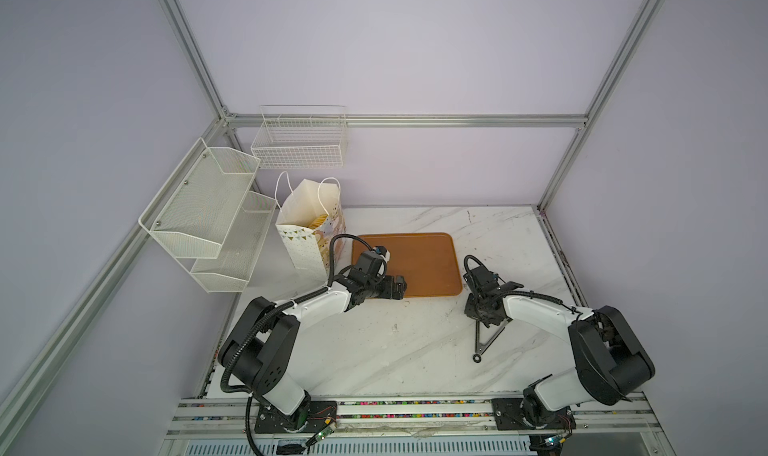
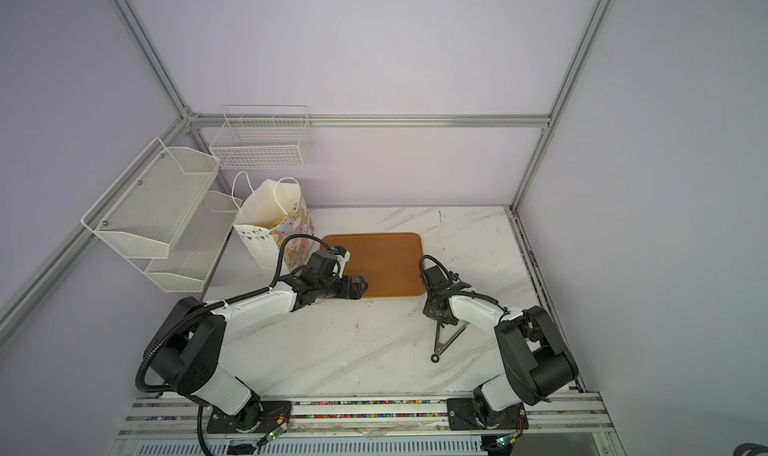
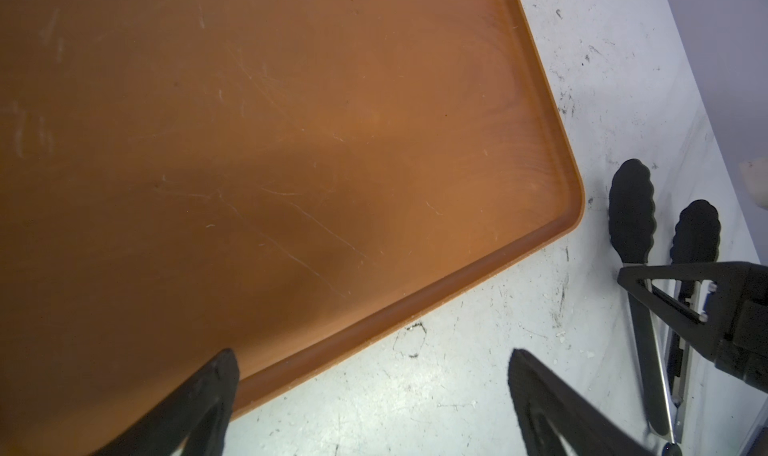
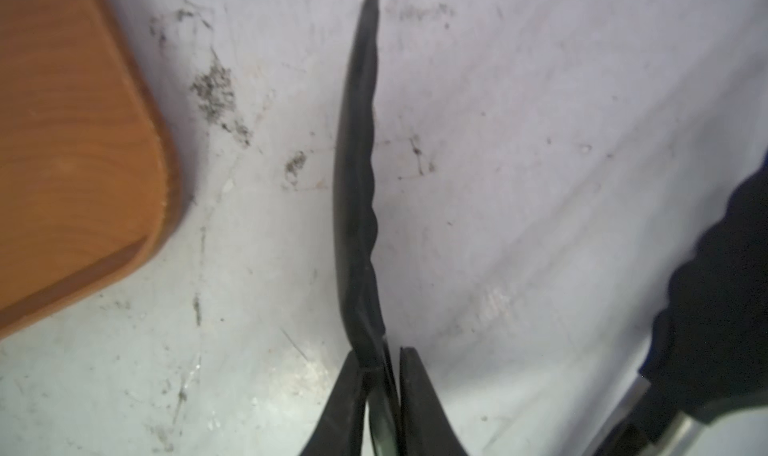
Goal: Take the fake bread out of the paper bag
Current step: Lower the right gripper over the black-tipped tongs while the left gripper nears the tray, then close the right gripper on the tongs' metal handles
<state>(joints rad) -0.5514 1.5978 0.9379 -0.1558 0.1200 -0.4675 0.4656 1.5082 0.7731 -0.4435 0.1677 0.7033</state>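
While your left gripper point(image 3: 370, 362) hangs over the near edge of the tray point(image 3: 291, 142) with its jaws spread wide and nothing between them, your right gripper point(image 4: 380, 358) is part open around one arm of the black tongs point(image 4: 359, 162). The other arm stands off to the side, free. In both top views the tongs lie on the table point(image 1: 395, 350) with their long axis running near to far. The hinge ring is toward the arm bases and the scalloped tips sit beside the tray's near right corner. Your paper bag point(image 1: 305, 241) stands upright at the far left, just beside the tray, mouth and cord handles up. A sliver of ridged yellow fake bread point(image 1: 318, 222) shows inside the mouth; which way it points you cannot tell.
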